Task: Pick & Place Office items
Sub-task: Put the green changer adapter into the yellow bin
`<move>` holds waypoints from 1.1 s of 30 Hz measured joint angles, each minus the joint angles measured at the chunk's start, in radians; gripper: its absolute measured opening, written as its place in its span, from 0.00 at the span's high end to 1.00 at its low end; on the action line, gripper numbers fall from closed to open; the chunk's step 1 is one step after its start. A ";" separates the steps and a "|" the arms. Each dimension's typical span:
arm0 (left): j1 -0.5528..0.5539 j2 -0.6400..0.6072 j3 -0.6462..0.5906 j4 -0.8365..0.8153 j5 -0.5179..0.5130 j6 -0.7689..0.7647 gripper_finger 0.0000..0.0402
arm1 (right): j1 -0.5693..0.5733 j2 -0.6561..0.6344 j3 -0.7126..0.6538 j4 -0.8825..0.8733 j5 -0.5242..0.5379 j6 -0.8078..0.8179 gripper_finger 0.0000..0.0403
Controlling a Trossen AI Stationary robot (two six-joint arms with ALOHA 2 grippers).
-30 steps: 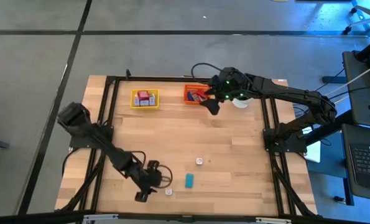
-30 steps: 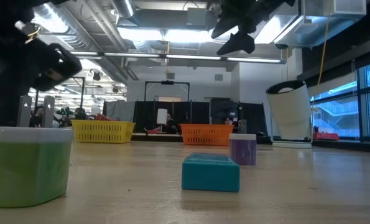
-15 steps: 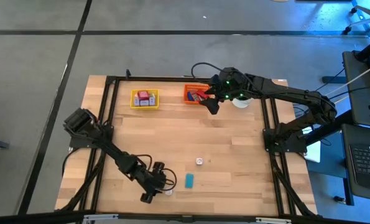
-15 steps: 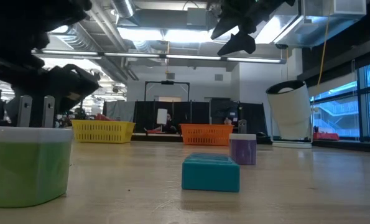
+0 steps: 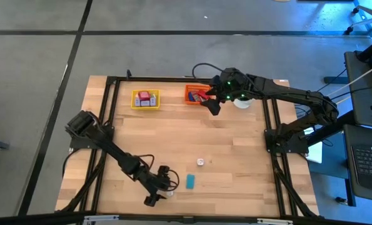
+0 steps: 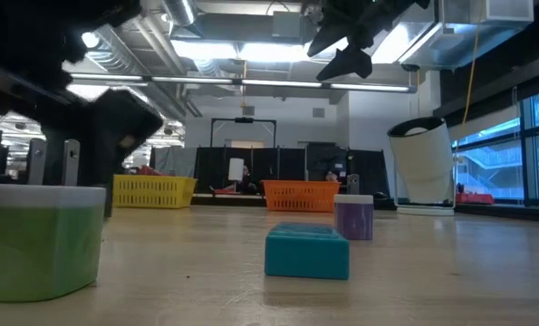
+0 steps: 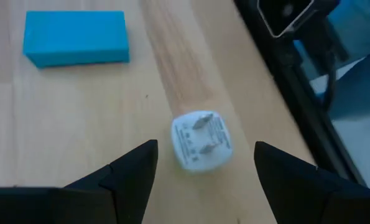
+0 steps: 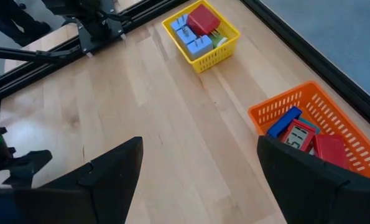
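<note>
White plug-shaped office item (image 7: pixel 201 140), small and rounded with two metal prongs facing up, is seen on the wooden table (image 5: pixel 236 156), just beside a teal rectangular block (image 7: pixel 76 38). It is framed between the spread fingers of the left gripper (image 7: pixel 206 171), slightly ahead of the fingertips; no long axis can be told. Compared with a second earlier, the left gripper has been moved over it and opened. The right gripper (image 8: pixel 200 171), fingers spread and empty, is held well away near the orange mesh tray (image 8: pixel 324 124).
</note>
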 joint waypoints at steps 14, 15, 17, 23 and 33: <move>0.000 0.046 0.000 0.095 -0.052 0.022 0.44 | 0.016 0.000 0.000 -0.008 0.000 -0.001 0.21; 0.000 0.046 0.000 0.095 -0.052 0.022 0.48 | 0.016 0.000 0.000 -0.011 0.000 -0.001 0.21; 0.000 0.046 0.000 0.095 -0.050 0.022 0.55 | 0.016 0.000 0.000 -0.018 0.000 -0.001 0.21; 0.000 0.046 0.000 0.098 -0.051 0.021 0.67 | 0.016 0.000 0.000 -0.036 0.000 -0.004 0.21; 0.030 -0.013 0.000 0.067 -0.121 0.084 0.67 | 0.016 0.000 0.000 -0.037 0.000 -0.003 0.21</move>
